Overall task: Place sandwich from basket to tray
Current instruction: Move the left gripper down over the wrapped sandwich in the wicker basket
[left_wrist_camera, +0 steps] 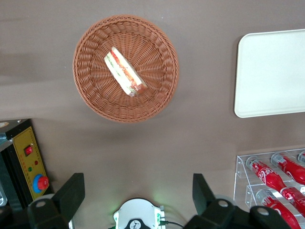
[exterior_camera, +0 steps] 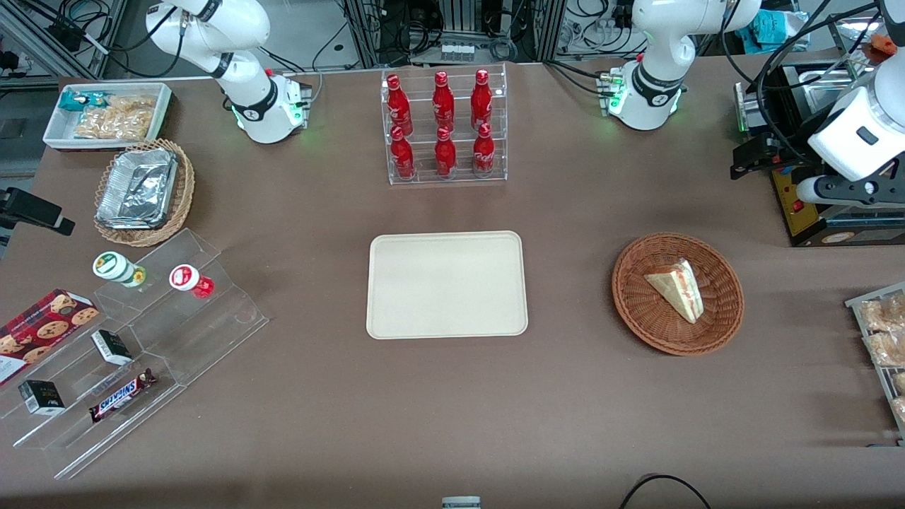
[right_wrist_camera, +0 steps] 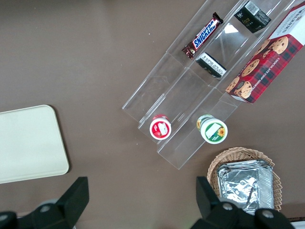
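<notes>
The sandwich [exterior_camera: 677,288], a pale wedge with a red, pink and green stripe, lies in the round reddish-brown basket [exterior_camera: 636,311] toward the working arm's end of the table. The cream tray [exterior_camera: 447,284] lies flat and bare at the table's middle, beside the basket. My left gripper [exterior_camera: 838,189] hangs high above the table near the working arm's end, farther from the front camera than the basket. In the left wrist view the gripper [left_wrist_camera: 137,191] is open and empty, well apart from the sandwich [left_wrist_camera: 125,71], the basket [left_wrist_camera: 95,95] and the tray [left_wrist_camera: 271,71].
A clear rack of red bottles [exterior_camera: 444,127] stands farther back than the tray. A black box with a yellow panel [exterior_camera: 799,205] sits under the gripper. Toward the parked arm's end are a tan basket of foil containers [exterior_camera: 145,191], a white snack bin [exterior_camera: 106,113] and clear snack steps [exterior_camera: 134,339].
</notes>
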{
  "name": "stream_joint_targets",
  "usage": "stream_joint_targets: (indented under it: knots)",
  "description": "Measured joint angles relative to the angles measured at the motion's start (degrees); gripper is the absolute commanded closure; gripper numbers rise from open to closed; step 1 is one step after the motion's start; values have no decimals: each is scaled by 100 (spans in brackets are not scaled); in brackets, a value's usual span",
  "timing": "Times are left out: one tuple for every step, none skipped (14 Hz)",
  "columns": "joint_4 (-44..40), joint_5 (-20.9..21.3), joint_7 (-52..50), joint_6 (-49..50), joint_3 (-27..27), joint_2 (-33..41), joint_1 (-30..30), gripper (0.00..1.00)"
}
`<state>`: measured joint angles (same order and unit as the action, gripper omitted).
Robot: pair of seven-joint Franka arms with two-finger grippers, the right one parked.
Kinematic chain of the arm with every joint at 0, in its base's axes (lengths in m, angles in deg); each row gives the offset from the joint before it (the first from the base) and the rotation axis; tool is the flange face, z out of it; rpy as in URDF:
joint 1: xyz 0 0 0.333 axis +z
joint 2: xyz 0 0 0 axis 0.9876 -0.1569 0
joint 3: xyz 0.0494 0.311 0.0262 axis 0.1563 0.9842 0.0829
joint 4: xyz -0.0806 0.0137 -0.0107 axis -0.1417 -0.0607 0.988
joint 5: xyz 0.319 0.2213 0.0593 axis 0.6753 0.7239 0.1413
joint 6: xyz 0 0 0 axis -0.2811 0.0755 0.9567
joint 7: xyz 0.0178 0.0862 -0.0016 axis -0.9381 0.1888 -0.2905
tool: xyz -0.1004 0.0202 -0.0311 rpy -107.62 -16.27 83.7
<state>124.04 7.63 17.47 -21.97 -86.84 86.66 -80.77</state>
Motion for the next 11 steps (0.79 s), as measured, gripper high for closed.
stream_joint_targets:
  knots:
    - [0, 71, 2, -54, -4, -1, -2, 0]
    - [1, 198, 4, -161, -14, -8, -5, 0]
    - [13, 258, 5, -201, -19, -29, -6, 0]
    - [65, 279, 5, -203, -20, -67, -6, 0]
    - [206, 294, 5, -232, -20, -131, -6, 0]
    - [433, 310, 5, -401, -21, -219, -6, 0]
    - [745, 326, 5, -749, -22, -316, -6, 0]
    - [1110, 338, 4, -1188, -21, -420, -5, 0]
    - [1493, 347, 3, -1673, -16, -514, -2, 0]
    - [1893, 350, 3, -2201, -10, -588, 1, 0]
    - [2252, 350, -13, -2694, -4, -634, 7, 0]
